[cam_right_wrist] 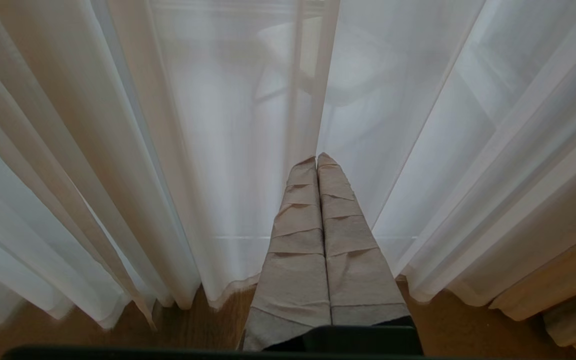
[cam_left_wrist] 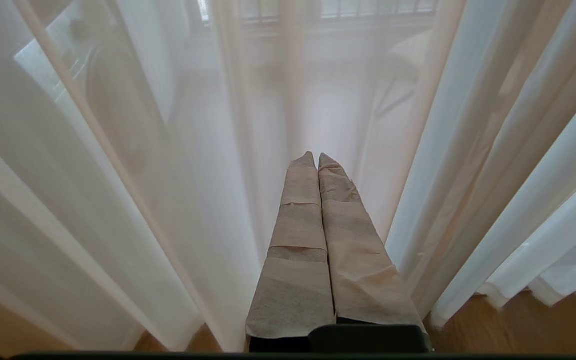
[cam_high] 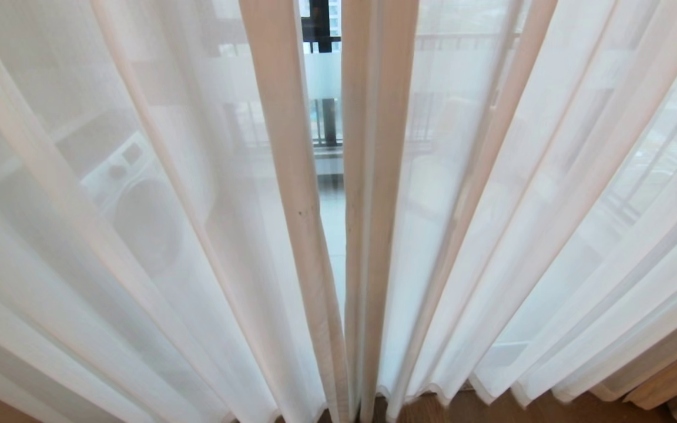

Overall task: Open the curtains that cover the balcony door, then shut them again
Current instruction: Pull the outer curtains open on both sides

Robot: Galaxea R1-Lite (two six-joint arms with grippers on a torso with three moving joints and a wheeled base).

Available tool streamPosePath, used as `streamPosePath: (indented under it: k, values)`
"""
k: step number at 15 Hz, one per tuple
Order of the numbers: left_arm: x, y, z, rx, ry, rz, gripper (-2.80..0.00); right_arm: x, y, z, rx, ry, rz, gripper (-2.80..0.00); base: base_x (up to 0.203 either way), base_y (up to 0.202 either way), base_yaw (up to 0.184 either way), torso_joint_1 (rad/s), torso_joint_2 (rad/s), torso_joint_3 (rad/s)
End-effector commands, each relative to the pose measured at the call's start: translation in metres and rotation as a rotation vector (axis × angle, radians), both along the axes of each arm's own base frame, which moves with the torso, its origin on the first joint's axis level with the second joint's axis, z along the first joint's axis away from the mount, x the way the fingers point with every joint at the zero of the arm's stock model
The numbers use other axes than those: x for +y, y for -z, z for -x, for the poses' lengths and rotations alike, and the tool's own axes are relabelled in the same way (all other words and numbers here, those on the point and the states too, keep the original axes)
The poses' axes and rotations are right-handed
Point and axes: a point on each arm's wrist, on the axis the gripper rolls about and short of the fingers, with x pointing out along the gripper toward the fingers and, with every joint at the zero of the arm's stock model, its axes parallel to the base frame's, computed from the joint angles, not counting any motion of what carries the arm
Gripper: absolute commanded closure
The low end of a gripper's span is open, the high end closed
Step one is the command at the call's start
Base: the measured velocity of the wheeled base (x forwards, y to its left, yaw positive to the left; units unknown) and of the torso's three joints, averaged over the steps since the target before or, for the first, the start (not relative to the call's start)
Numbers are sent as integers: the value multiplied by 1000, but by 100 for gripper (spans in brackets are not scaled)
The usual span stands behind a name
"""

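Curtains (cam_high: 138, 223) hang drawn across nearly the whole head view, sheer white folds with beige edges reaching down to a wood floor (cam_high: 491, 408). Two panels meet almost at centre, leaving a narrow slit from 12 o'clock down toward 6 o'clock. Through that slit shows the door (cam_high: 322, 76): a dark frame piece and a frosted band, with railing beyond. A round-fronted white appliance (cam_high: 138, 205) shows faintly behind the sheer at about 9 o'clock. Heavier beige drapes (cam_high: 676, 376) bunch at about 4 o'clock, by the floor. Neither arm appears in the head view. In its own wrist view the left end effector (cam_left_wrist: 316, 159) points at the sheer folds, its tape-wrapped fingers (cam_left_wrist: 298, 250) pressed together and holding nothing; whether the tips touch the fabric cannot be told. The right end effector (cam_right_wrist: 316, 161) is likewise pressed together and empty, its wrapped fingers (cam_right_wrist: 300, 250) aimed at the sheer cloth just above the floor.
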Motion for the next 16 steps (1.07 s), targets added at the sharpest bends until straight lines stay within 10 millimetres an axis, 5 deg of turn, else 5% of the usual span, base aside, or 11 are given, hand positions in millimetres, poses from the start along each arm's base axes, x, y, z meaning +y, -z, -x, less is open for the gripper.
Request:
streamPosePath:
  k: [1,8,16]
  values:
    - [-1,-15,5,-53,36,-2,0,0,0,0,1,0,1,0,0,0,0,0,0,0]
    - [-6,-70,17,-89,290,-18,0,0,0,0,1,-2,1,0,0,0,0,0,0,0]
    - [-14,-208,-40,-67,644,-18,0,0,0,0,1,-1,1,0,0,0,0,0,0,0]
